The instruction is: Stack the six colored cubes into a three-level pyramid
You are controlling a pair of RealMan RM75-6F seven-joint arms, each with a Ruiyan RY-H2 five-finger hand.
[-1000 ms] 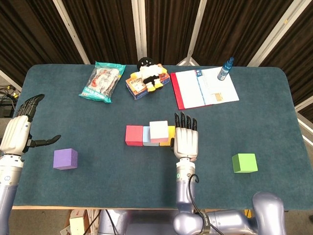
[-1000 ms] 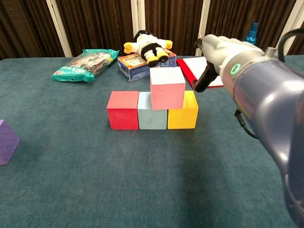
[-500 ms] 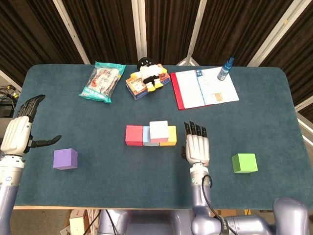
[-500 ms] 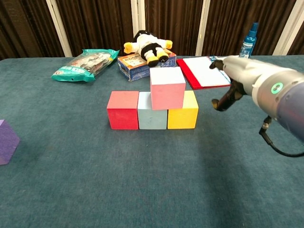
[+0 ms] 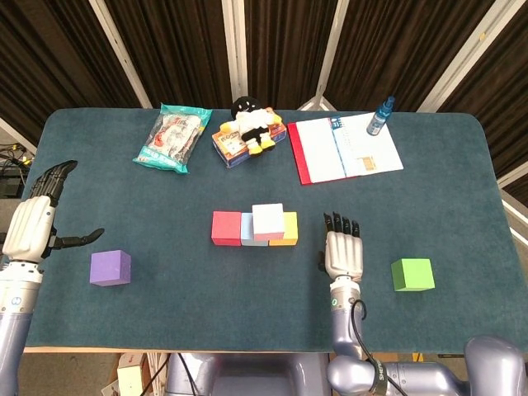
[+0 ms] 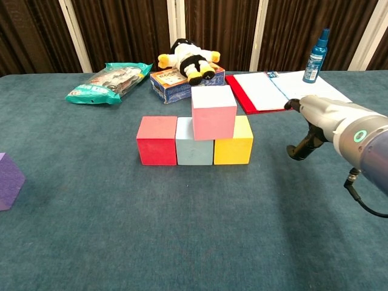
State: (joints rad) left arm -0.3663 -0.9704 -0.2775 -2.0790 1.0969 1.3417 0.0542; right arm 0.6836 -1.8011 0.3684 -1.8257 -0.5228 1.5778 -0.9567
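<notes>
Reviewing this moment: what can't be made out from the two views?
- Green cube: outside the chest view's frame; seen only from the head view.
- Purple cube: cut by the chest view's left edge.
- Left hand: absent from the chest view.
- Print on the snack bag and small box: too small; a plush toy covers the box.

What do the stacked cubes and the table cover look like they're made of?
The cubes, such as the pink one and the red one, look like matte foam or painted wood: flat colour, no glare, slightly soft edges. I can't tell which. The table cover looks like teal felt or short-pile fabric: fuzzy, mottled, non-reflective.
</notes>
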